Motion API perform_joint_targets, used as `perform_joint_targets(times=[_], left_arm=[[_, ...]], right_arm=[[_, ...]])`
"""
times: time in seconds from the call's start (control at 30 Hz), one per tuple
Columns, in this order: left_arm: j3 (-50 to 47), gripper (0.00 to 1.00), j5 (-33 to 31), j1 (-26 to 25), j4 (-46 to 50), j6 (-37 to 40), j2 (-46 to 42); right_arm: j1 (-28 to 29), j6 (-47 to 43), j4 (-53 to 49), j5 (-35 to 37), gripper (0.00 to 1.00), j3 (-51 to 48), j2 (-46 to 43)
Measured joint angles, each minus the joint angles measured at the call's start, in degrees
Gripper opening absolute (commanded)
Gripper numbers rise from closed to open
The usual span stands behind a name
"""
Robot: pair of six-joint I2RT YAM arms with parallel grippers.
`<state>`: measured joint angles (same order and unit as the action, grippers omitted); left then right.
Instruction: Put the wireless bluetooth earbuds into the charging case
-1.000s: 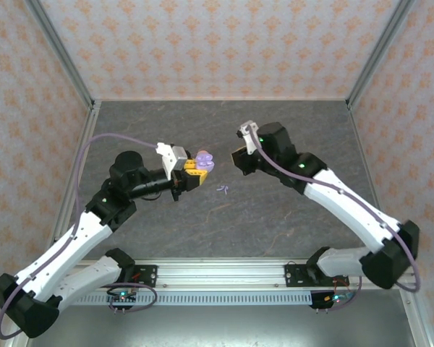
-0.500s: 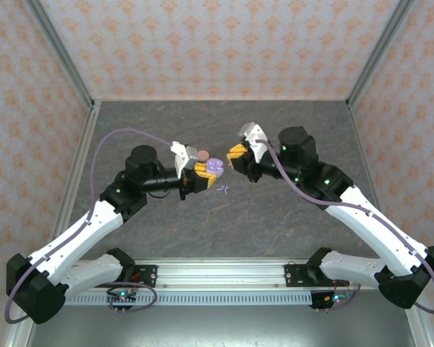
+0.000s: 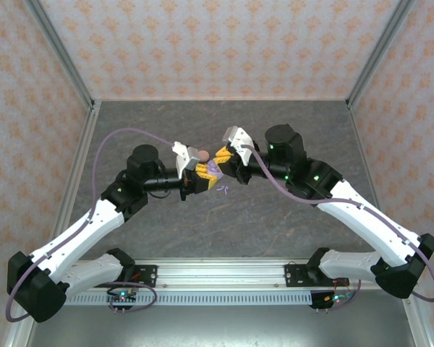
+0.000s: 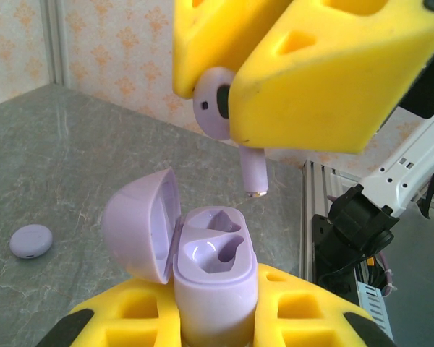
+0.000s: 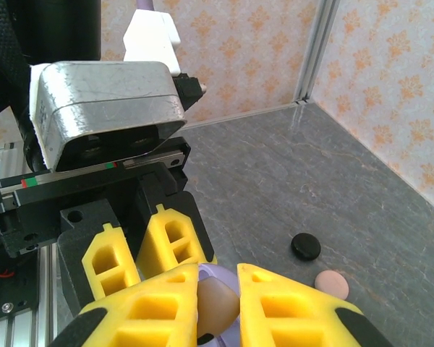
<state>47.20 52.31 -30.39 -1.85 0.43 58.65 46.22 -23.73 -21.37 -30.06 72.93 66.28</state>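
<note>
Two claws: my left gripper (image 3: 201, 178) and right gripper (image 3: 221, 157) meet nose to nose over the middle of the table (image 3: 289, 130).
Left claw: pressed in on the charging case (image 4: 215, 271), yellow fingers (image 4: 130, 314) on either side of its lower body.
Case: lilac, held upright, with its lid (image 4: 139, 225) swung open to the left in the left wrist view.
Sockets: both wells show bare in the left wrist view.
Right claw: pinching the lilac earbud (image 4: 218, 108) by its head between my yellow pads (image 4: 325, 72).
Earbud: hangs just above the open case, apart from it, with the stem pointing down toward the wells. It is not seated.
Right wrist view: the earbud's head sits between my two fingertips at the bottom edge, and the left claw's yellow fingers are just beyond.
Loose on table: a small lilac piece (image 3: 223, 189) lies just on the near side of both claws. It is too small for me to make out.
Round cases: a lilac round case (image 4: 30, 241) lies flat on the table. A black round case (image 5: 304, 246) and a pink round case (image 5: 331, 283) lie near each other.
</note>
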Motion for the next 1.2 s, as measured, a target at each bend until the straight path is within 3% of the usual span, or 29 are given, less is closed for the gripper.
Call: perform_joint_targets(times=[1.2], left_arm=[[0.0, 0.0, 0.2, 0.0, -0.6, -0.6, 0.0]], right_arm=[[0.7, -1.0, 1.1, -0.5, 0.16, -1.8, 1.2]])
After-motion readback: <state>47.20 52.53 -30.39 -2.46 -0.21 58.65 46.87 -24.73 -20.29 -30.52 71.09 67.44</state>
